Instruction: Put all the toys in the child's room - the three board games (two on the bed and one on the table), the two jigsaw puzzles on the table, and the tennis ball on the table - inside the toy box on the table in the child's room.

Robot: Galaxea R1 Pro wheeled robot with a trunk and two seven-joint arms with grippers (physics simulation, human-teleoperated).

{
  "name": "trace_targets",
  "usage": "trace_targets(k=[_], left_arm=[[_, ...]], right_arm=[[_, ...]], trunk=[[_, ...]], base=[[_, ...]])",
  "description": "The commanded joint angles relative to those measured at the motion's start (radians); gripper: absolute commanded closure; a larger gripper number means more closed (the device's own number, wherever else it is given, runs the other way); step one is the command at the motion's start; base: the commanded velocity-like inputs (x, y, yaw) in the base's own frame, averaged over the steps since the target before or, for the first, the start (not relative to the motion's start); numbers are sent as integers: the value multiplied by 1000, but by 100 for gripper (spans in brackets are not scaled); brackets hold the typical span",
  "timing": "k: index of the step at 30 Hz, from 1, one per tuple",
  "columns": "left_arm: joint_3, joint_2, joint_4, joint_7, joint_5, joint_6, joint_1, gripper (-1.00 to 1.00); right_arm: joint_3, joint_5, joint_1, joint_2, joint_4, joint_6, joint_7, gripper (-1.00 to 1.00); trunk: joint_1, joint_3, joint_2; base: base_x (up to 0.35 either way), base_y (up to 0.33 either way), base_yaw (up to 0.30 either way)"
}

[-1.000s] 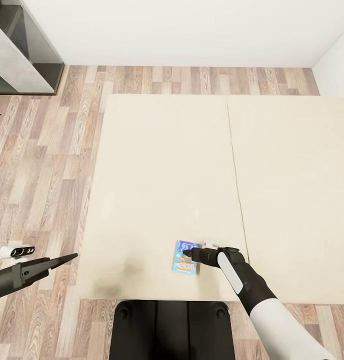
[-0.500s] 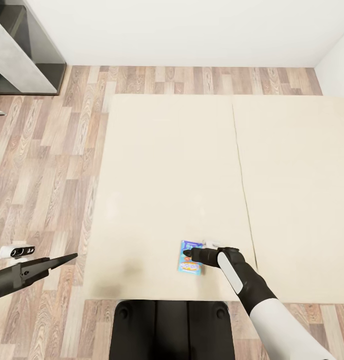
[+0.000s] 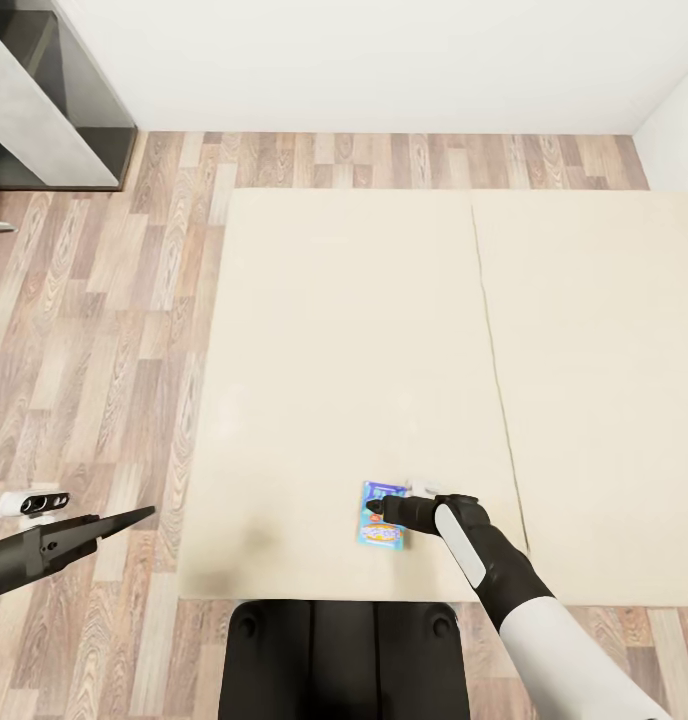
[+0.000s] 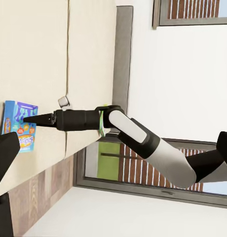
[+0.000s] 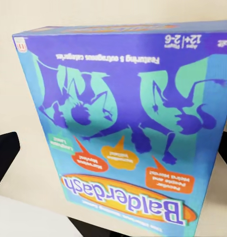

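board game point(image 3: 381, 518) x1 | bed point(image 3: 334, 330) x1, 2 mattress pts | arms x2 | shelf unit point(image 3: 44, 110) x1

board game box point(image 5: 123, 128) — "Balderdash" in blue on orange banner; "Featuring 5 outrageous categories", "12+ / 2-6" near the opposite edge — smaller labels unreadable.

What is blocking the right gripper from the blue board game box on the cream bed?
Nothing visible: the right gripper is already over the flat blue Balderdash board game box lying on the cream mattress.

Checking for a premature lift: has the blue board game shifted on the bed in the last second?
Yes. The board game has shifted slightly left along the bed's near edge; the camera also panned.
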Motion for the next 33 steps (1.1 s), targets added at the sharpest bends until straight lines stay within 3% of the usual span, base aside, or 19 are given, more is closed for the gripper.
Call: trace_targets(k=[1, 19, 33], left_arm=[[-1, 0, 0, -4, -1, 11, 0, -100], [-1, -1, 0, -4, -1, 11, 0, -100], [-1, -1, 0, -4, 0, 11, 0, -100]], right_arm=[[-1, 4, 0, 0, -1, 5, 4, -100], [-1, 4, 0, 0, -1, 5, 4, -100], [-1, 4, 0, 0, -1, 6, 5, -100]], trunk=[[1, -1, -2], [1, -1, -2], [1, -1, -2]], base=[[0, 75, 0], [0, 48, 0], [0, 150, 0]])
